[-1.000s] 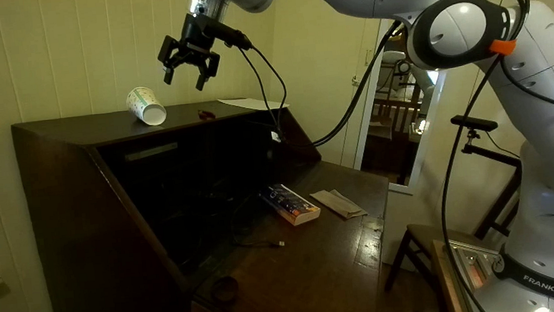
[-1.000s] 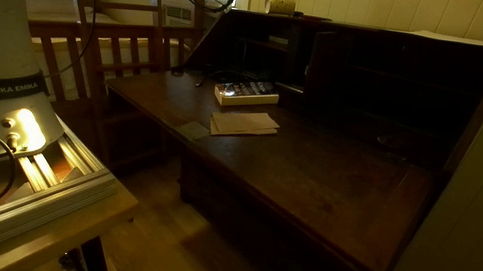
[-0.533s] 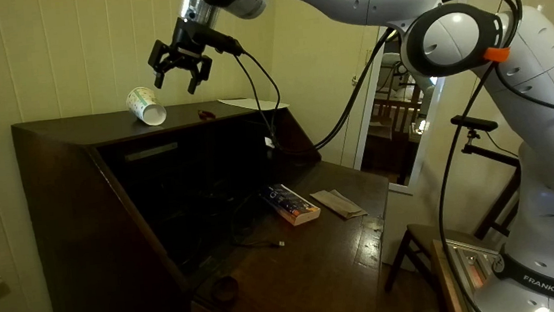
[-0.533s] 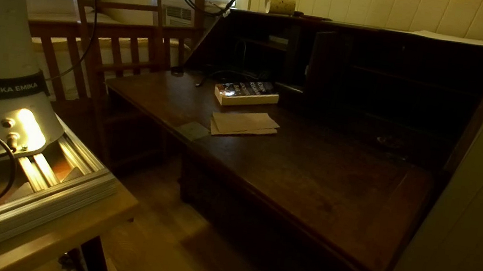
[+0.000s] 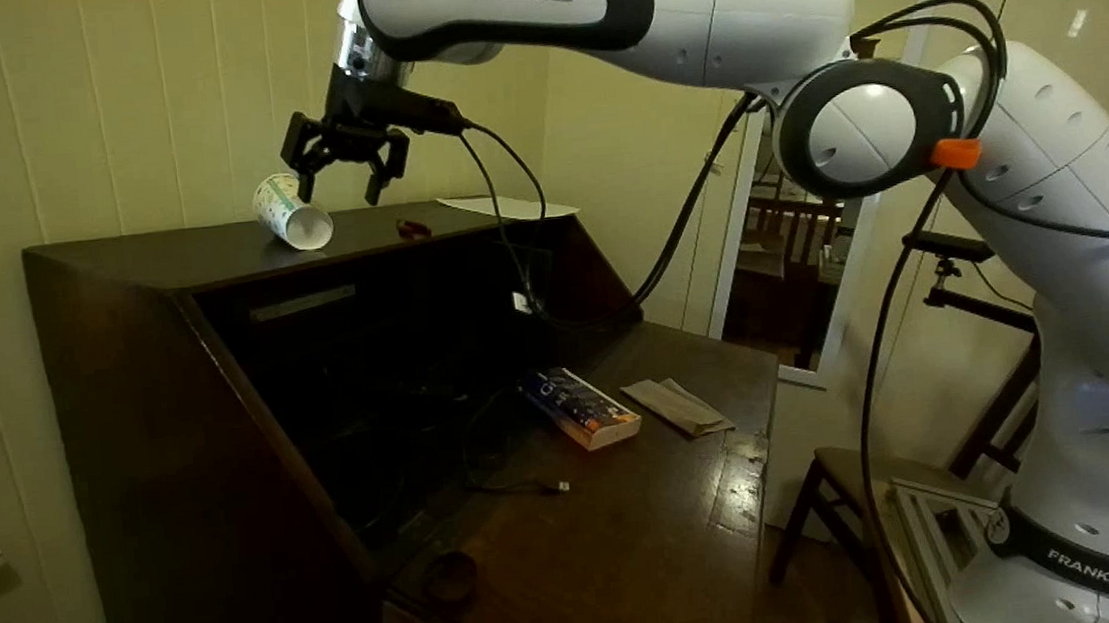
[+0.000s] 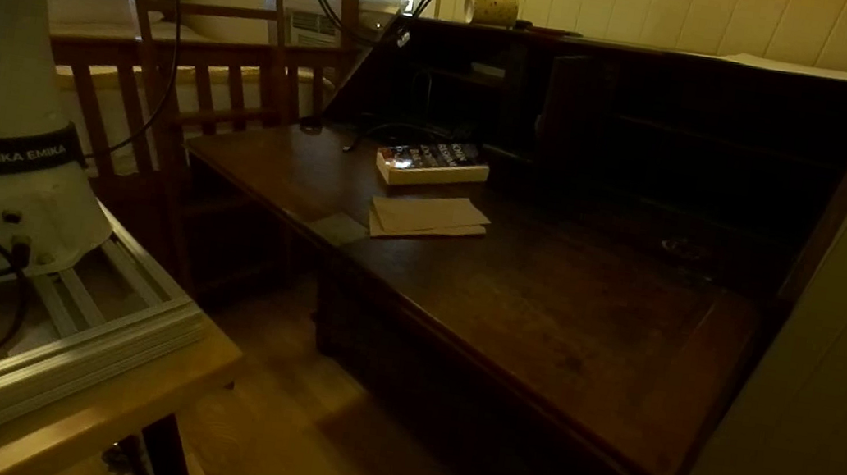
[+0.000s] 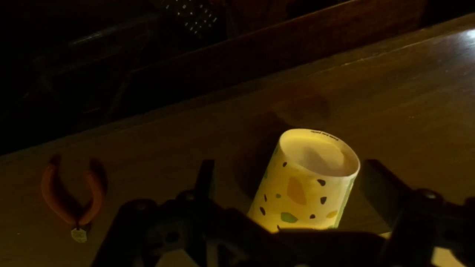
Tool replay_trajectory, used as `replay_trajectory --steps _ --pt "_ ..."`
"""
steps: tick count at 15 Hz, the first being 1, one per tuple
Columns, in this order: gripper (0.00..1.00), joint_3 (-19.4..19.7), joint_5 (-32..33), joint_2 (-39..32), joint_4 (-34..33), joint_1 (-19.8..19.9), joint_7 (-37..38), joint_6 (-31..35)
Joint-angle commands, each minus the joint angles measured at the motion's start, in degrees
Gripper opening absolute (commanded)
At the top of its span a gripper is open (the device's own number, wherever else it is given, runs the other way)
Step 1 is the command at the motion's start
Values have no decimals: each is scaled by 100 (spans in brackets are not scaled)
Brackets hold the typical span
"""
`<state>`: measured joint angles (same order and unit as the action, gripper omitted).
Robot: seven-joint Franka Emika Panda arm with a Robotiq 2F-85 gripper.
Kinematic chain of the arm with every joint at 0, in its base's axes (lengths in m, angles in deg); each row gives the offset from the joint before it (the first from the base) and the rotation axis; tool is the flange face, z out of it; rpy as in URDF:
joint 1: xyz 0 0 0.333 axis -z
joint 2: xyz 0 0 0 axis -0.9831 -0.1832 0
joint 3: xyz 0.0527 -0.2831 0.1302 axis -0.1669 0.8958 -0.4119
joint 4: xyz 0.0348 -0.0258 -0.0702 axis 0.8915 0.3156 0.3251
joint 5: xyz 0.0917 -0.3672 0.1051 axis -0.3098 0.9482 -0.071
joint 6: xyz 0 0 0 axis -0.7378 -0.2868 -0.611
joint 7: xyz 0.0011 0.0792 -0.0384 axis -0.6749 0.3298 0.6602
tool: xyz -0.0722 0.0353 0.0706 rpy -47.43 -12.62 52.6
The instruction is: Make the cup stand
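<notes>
Claw (image 5: 339, 194) gapes wide above desk (image 5: 138, 260), jaws spread to either side of cup (image 7: 306, 185) in wrist view; contact impossible to tell. Cup lies on its side atop desk, unmoved; claw hangs lower, nearer than second ago.

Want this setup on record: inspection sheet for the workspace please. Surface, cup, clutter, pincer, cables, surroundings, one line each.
Surface: dark wooden desk with raised top and lower board.
Job's thing: cup on its side on the raised top, not yet standing.
Clutter: red U-shaped thing with pale tag and sheet of paper on the raised top; book and folded brown paper on the lower board.
Pincer: open, close to the cup, not gripping it; contact cannot be told.
Cables: black cables looping along the robot arm; pale cable plug lying on the lower board.
Surroundings: pale panelled wall, chair.
</notes>
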<state>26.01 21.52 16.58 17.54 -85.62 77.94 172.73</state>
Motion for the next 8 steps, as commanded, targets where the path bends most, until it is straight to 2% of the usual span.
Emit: replay_trajectory --steps 1,2,4,8 --pt "100 -7 57 -160 -435 -52 -209 -257" --pt "100 -1 1 -76 -119 -29 -70 -33" --pt "100 -2 1 -75 -196 -49 -122 -94" --pt "100 119 20 -346 -408 -118 798 213"
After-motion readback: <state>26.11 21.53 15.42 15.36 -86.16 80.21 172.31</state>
